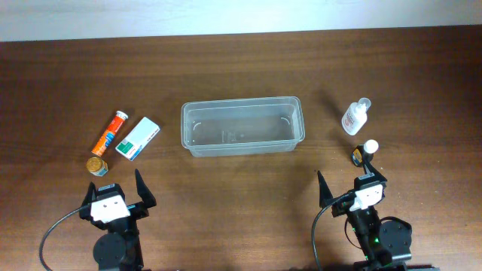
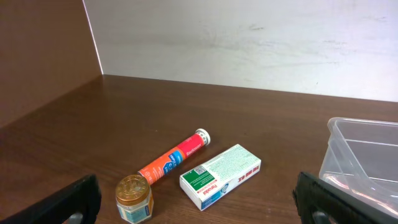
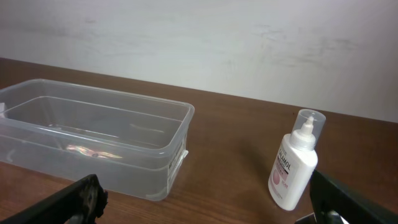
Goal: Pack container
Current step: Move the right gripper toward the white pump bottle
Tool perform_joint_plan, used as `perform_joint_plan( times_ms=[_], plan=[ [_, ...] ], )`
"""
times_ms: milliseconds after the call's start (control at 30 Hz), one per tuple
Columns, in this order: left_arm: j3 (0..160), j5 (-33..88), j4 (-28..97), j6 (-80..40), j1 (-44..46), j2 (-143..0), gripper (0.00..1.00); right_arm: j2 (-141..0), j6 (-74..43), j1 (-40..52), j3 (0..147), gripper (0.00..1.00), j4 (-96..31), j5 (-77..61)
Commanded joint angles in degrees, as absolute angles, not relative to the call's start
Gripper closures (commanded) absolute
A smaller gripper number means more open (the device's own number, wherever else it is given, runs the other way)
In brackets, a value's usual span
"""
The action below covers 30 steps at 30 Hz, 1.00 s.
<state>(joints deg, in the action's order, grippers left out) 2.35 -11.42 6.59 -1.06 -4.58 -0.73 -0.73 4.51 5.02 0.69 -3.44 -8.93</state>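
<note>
The clear plastic container (image 1: 241,126) stands empty at the table's middle; it also shows in the left wrist view (image 2: 367,155) and the right wrist view (image 3: 93,143). To its left lie an orange tube (image 1: 111,132) (image 2: 175,157), a white-and-green carton (image 1: 139,138) (image 2: 221,176) and a small gold-lidded jar (image 1: 96,165) (image 2: 134,198). To its right lie a white pump bottle (image 1: 355,117) (image 3: 292,169) and a small dark item with a white ball top (image 1: 366,152). My left gripper (image 1: 119,183) (image 2: 196,208) and right gripper (image 1: 348,184) (image 3: 208,202) are open and empty near the front edge.
The wooden table (image 1: 241,218) runs back to a white wall (image 1: 241,15). The left wrist view shows the table's far left corner meeting the wall (image 2: 99,71).
</note>
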Motion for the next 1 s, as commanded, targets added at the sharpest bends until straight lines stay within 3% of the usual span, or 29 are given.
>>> perform_joint_plan(
  times_ms=[0,700,967],
  plan=[
    [1.85,-11.81,6.44,-0.14,-4.34,-0.30,0.00,-0.25,4.25,4.75,0.32,0.02,-3.70,-8.38],
    [1.85,-11.81,6.44,-0.14,-4.34,-0.30,0.01,-1.37,0.10,3.92,4.01,0.01,0.23,-4.99],
    [1.85,-11.81,6.44,-0.14,-4.34,-0.30,0.01,-18.92,-0.08,-1.89,21.58,0.01,-5.82,-5.96]
  ],
)
